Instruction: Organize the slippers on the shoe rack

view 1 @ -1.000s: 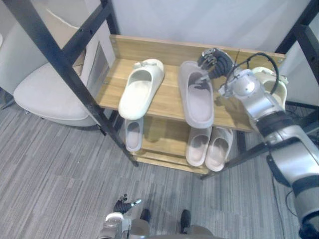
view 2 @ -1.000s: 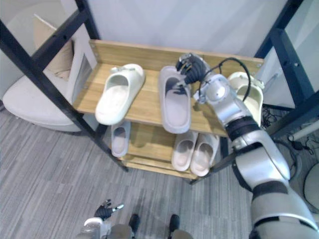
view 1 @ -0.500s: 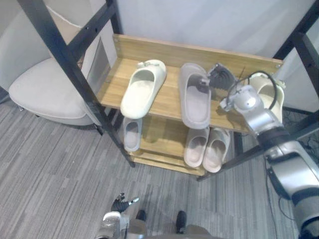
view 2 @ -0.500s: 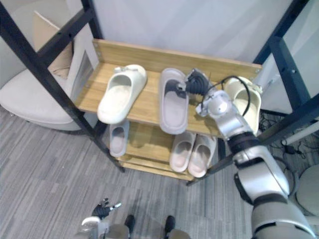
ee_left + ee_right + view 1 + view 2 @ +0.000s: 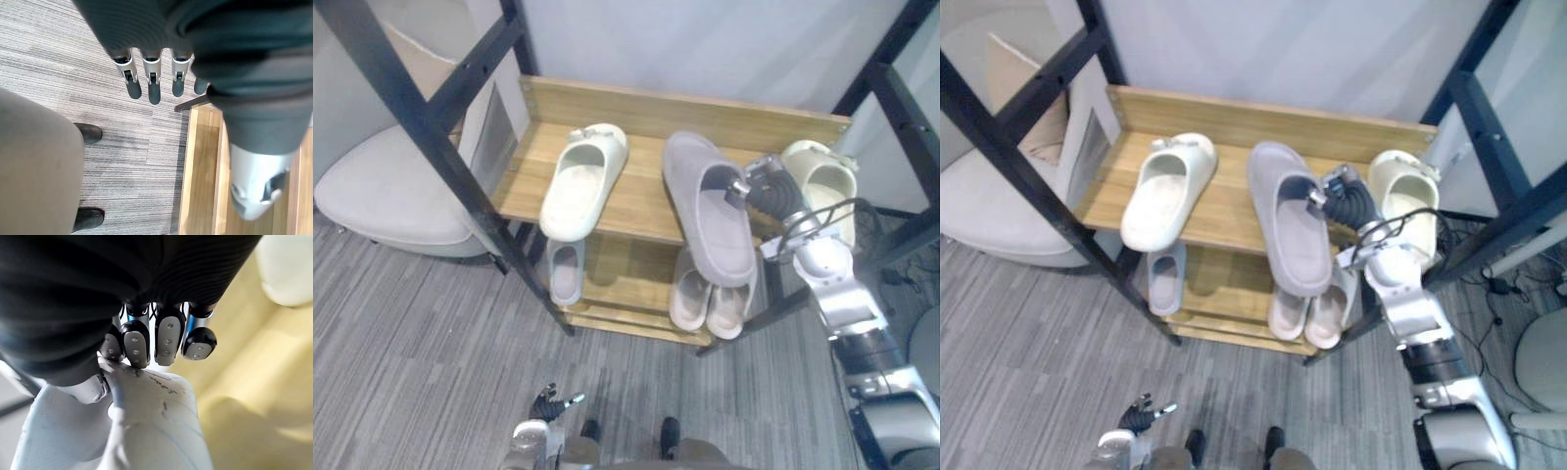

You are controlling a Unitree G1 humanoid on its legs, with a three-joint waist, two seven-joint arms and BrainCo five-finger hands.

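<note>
Gripping the smooth grey slipper point(image 5: 710, 220) at its side, the right hand point(image 5: 766, 193) had lifted it off the wooden rack's point(image 5: 636, 98) top shelf, near end past the front edge; a cream slipper point(image 5: 582, 181) lay alongside. In the left wrist view, the left hand point(image 5: 153, 88) hung released over carpet. In the right wrist view, curled fingers point(image 5: 166, 340) clasped the slipper's rounded rim.

Cream slippers point(image 5: 579, 183) on wooden shoe rack point(image 5: 646, 103)
</note>
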